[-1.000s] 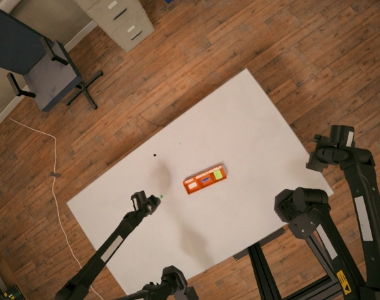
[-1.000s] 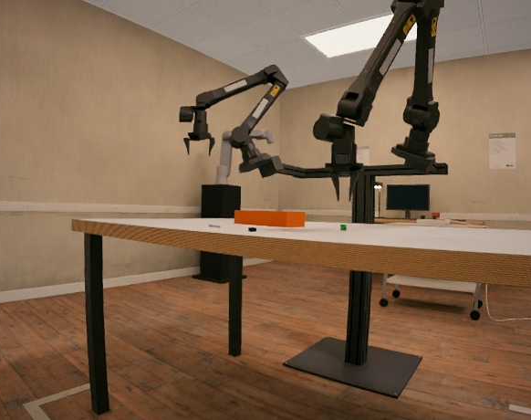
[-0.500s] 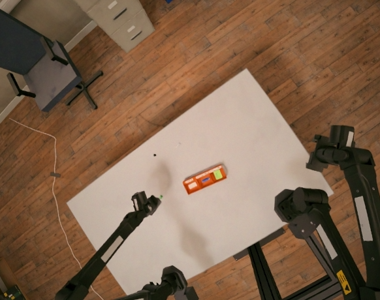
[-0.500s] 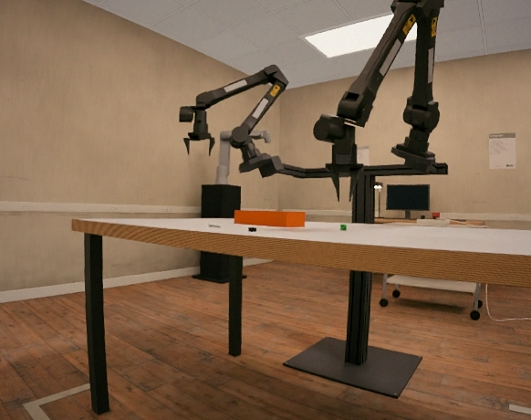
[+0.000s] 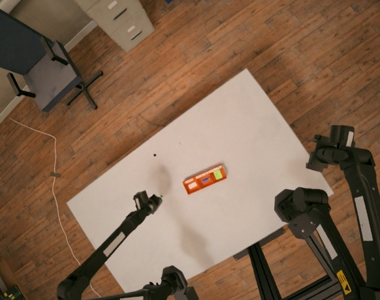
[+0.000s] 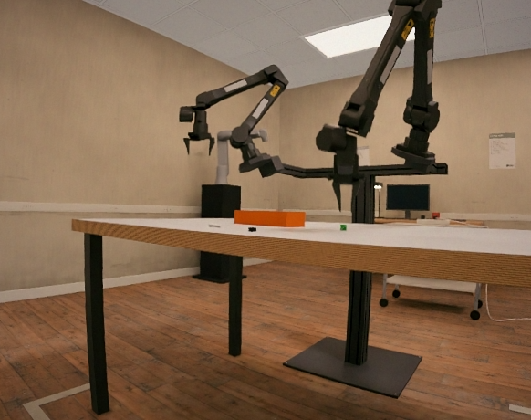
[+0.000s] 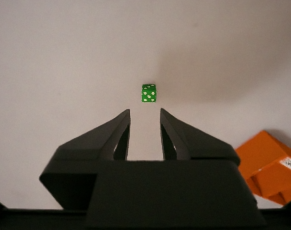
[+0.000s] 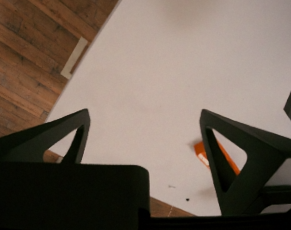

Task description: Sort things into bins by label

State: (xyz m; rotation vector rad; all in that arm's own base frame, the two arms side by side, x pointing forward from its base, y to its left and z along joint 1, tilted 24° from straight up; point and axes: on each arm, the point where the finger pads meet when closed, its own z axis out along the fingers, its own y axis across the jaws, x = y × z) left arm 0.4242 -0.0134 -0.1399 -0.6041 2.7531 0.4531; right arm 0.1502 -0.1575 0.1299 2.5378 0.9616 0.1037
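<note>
A green die with white dots (image 5: 161, 196) (image 6: 343, 227) (image 7: 149, 93) lies on the table. My left gripper (image 7: 145, 114) (image 6: 347, 208) is partly open and empty above the table, close to the die in view. My right gripper (image 8: 144, 114) (image 6: 200, 152) is wide open and empty, high up. An orange three-compartment bin (image 5: 207, 185) (image 6: 269, 219) (image 7: 259, 150) stands flat. It holds a white piece (image 5: 192, 185), a blue piece (image 5: 205, 179) and a yellow-green piece (image 5: 218, 174), one per compartment. Its labels are too small to read. A small black thing (image 5: 155, 155) (image 6: 252, 229) (image 8: 187, 199) lies outside.
A thin pale thing (image 5: 178, 145) (image 6: 214, 225) (image 8: 172, 186) lies on the table near the black thing, towards the long edge away from the arm bases. The bin stands between these two things and the arms' side. The right arm hangs by the table's far end.
</note>
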